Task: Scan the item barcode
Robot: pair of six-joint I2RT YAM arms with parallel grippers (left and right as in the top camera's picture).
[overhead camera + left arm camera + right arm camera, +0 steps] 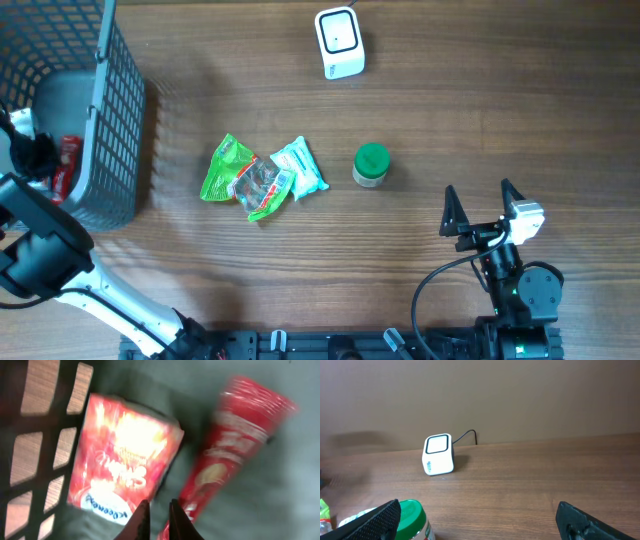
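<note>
Down in basket, left jaws nearly closed, empty, above red packs; right jaws wide. Risk: narrow gap misses pack.

scanner: white, upright, far edge | red packets: lying in basket

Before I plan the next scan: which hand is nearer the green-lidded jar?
Right. The right hand is held open above the table just right of the green-lidded jar; the left hand is far off, inside the basket.
</note>
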